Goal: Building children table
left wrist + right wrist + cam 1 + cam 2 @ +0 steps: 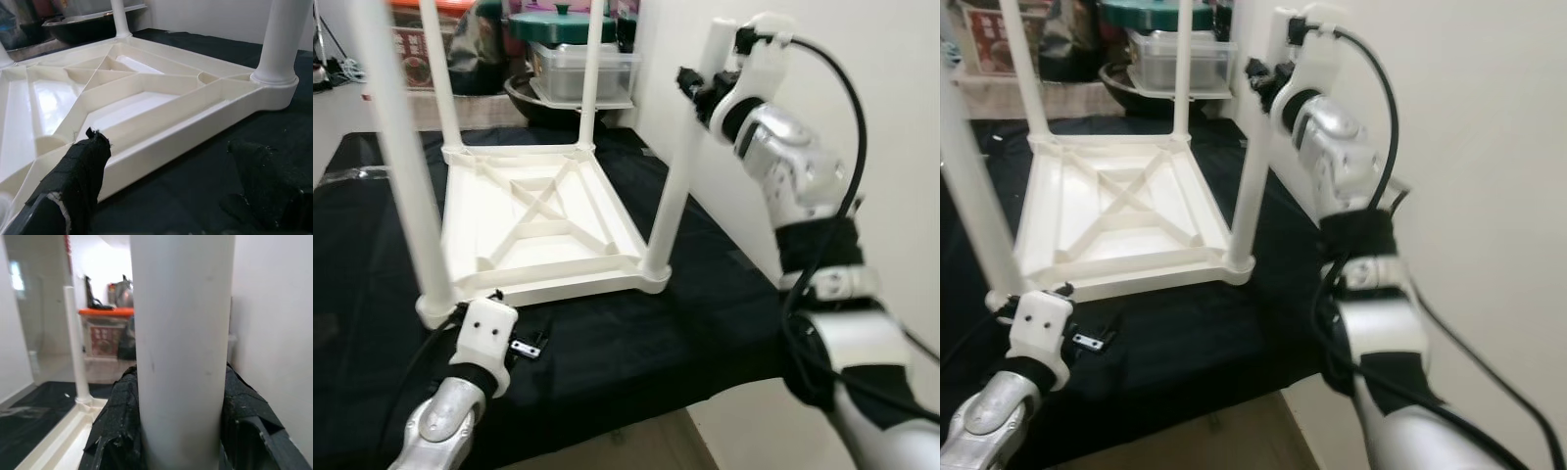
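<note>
**Upturned white table, one leg gripped**

Table, white plastic, lies upside down on a black cloth mid-frame, ribbed underside up, four round legs rising, three past the top edge. At lower left the left gripper sits low by the near rim, fingers spread wide and holding nothing. Far behind, upper left, a red-labelled box carries print too small to read; a green-lidded container sits beside it. At upper right the right gripper clamps the near-right leg, its fingertips showing past the leg's left side.
</note>
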Robot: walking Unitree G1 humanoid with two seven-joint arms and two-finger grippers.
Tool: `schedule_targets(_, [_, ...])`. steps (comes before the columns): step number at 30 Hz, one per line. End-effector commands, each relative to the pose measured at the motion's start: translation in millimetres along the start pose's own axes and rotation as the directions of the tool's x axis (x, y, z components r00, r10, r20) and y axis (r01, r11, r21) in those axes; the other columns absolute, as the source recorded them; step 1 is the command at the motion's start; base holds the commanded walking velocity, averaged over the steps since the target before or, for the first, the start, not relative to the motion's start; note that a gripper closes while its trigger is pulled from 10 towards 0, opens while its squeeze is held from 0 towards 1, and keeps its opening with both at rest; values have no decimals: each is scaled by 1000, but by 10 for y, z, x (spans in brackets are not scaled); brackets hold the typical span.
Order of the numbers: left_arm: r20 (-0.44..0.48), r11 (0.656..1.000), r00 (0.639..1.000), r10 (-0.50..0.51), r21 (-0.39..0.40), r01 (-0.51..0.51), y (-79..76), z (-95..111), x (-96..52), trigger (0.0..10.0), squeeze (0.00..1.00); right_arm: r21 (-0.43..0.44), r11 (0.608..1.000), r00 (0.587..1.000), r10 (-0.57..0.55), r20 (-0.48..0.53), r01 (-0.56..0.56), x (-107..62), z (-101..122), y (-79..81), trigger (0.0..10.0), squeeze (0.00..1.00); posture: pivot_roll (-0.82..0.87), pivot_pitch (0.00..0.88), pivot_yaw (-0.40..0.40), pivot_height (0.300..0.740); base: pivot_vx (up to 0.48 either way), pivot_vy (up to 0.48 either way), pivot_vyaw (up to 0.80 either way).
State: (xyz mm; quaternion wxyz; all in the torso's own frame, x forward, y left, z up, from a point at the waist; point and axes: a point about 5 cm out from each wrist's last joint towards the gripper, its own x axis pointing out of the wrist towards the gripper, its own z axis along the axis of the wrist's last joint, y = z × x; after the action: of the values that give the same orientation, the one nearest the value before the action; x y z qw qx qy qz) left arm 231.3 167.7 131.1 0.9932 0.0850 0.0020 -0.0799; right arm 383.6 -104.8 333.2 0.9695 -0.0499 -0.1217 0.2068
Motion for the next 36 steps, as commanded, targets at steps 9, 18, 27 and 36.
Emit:
schedule_targets(9, [8, 1000, 1000, -4, -2, 4, -29, 17, 4, 10000, 0, 15, 987, 976, 160, -149, -159, -40, -599, 568, 10000, 0, 97, 0, -139, 740, 0, 0, 0])
schedule_targets(18, [6, 1000, 1000, -5, -3, 6, -18, 16, -1, 10000, 0, 82, 993, 997, 81, 10, -82, -133, -329, 344, 10000, 1000, 78, 0, -127, 740, 0, 0, 0])
schedule_targets(27, [7, 1000, 1000, -3, 0, 3, -15, 20, 2, 10000, 0, 181, 964, 981, 190, 38, -194, -348, -383, 525, 10000, 1000, 76, 0, -122, 740, 0, 0, 0])
schedule_targets(36, [7, 1000, 1000, -3, 9, 3, -4, 22, 3, 10000, 0, 65, 981, 979, 186, -86, -181, -468, -803, 796, 10000, 0, 90, 0, -124, 740, 0, 0, 0])
